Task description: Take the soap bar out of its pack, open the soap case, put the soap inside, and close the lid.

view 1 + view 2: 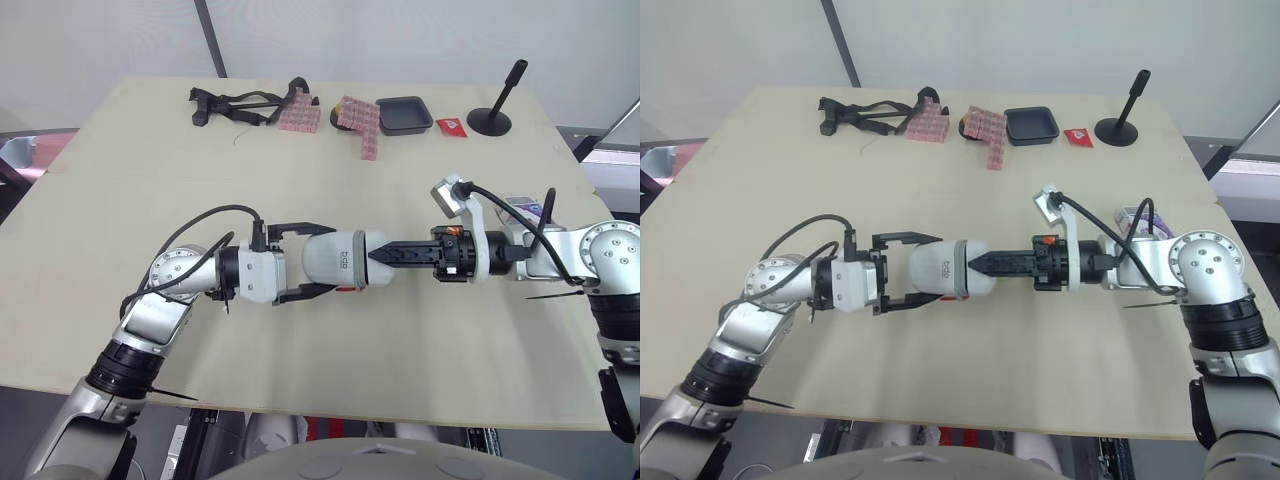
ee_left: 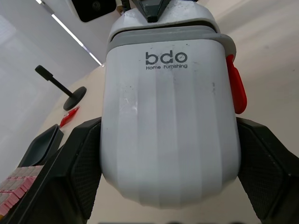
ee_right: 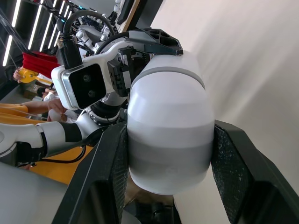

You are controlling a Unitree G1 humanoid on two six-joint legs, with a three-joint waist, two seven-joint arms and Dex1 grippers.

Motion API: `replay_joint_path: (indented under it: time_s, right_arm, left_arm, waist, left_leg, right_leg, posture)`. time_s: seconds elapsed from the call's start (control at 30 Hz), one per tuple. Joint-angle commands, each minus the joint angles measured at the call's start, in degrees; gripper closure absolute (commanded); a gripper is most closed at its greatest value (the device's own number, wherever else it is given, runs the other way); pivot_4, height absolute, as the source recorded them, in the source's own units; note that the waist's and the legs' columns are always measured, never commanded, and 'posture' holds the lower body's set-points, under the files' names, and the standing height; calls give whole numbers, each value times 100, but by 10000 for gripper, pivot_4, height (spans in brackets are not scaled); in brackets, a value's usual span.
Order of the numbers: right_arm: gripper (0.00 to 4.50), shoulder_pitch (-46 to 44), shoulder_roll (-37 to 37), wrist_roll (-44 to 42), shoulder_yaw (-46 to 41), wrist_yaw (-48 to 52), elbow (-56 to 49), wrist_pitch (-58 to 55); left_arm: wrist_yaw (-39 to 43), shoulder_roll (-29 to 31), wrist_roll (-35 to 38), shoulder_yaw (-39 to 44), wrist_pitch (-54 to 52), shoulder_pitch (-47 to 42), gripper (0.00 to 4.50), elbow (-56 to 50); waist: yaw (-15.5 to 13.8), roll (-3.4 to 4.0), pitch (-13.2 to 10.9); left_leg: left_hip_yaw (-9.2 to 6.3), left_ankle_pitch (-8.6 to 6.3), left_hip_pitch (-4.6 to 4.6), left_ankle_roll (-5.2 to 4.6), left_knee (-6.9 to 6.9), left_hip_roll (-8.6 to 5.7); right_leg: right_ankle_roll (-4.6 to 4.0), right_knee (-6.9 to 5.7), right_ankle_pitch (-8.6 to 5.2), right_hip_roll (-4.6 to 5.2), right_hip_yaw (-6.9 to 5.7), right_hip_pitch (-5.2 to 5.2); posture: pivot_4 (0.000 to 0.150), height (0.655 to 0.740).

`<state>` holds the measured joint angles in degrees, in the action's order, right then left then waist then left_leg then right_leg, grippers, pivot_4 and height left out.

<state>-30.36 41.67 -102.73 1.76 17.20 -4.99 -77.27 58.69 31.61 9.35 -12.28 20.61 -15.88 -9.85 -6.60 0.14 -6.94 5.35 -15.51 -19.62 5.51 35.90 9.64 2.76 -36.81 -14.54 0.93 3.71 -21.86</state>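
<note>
Soap case (image 1: 340, 258) sits over the middle of the surface (image 1: 150, 150), a bit toward the near edge, and you have both grippers on it. Your left gripper (image 1: 322, 260) hugs one end, with a finger pressed on each side. Your right gripper (image 1: 378, 256) is clamped on the other end the same way. The case looks nearly closed. You can see a grey band going round it and a red tab (image 2: 235, 84) on its side, and a dark gap between the band and the lid. You cannot see into it, so you cannot tell if the soap is in there. No loose soap bar lies on the surface. A small box (image 1: 522, 206) peeks out behind your right arm near the right edge. It may be the pack, but too much of it is hidden to be sure. My guess is that you are at the opening step, set to pull the two halves apart. If so, you have yet to open the case, put the soap inside and close the lid.
</note>
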Motion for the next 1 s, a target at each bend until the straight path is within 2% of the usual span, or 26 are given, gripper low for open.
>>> replay_joint_path:
  time_s: [0.03,0.43,0.53,0.6,0.7,0.77,0.87,1.0]
  right_arm:
    - [24607,-157,222,-171,-95,382,-40,-158]
    - [24607,-199,401,62,-99,711,10,-222]
    - [24607,-353,1474,1462,-324,1399,144,-225]
    - [24607,-444,1951,2421,-40,1937,92,72]
    - [24607,-568,2254,3484,383,2605,103,499]
    - [24607,-610,2268,3876,484,2951,132,616]
    - [24607,-724,2839,5346,1251,3706,-80,1416]
    - [24607,-780,2859,5919,1418,4196,-3,1656]
  left_arm:
    - [-69,111,12,95,-144,58,10289,-27]
    - [-68,141,20,98,-219,59,10289,-33]
    - [-42,99,29,68,-253,-25,10289,118]
    - [-34,93,26,61,-249,-28,10289,148]
    - [-33,82,15,46,-224,-42,10289,196]
    - [-30,75,11,45,-220,-51,10289,213]
    - [-12,67,-6,23,-205,-78,10289,250]
    - [-8,65,-7,19,-198,-83,10289,260]
  waist:
    - [-3,0,0]
    - [-12,0,0]
    - [-64,7,-5]
    - [-110,3,-5]
    - [-60,-12,-2]
    - [-21,-10,-4]
    - [-37,-4,-7]
    - [-64,-6,-7]
  left_leg:
    - [0,0,0,0,0,0]
    - [0,0,0,0,1,1]
    - [0,-1,-4,-2,5,-3]
    - [-1,-1,-10,-3,7,-8]
    - [-2,-1,-9,-2,6,6]
    - [-1,-2,-10,0,7,12]
    - [-1,-2,-13,0,12,11]
    - [-1,-3,-19,-3,22,11]
  right_leg:
    - [0,0,0,0,0,0]
    - [0,0,0,-1,1,0]
    - [0,0,0,3,0,-1]
    - [0,2,0,9,-3,-3]
    - [0,4,0,-6,-1,-3]
    - [0,3,0,-13,2,-3]
    - [0,-1,0,-12,2,-4]
    - [0,-2,0,-11,2,-4]
  posture:
    - [1500,7400]
    - [1500,7400]
    - [1500,7400]
    - [1500,7400]
    - [1500,7400]
    - [1500,7400]
    - [1500,7400]
    - [1500,7400]
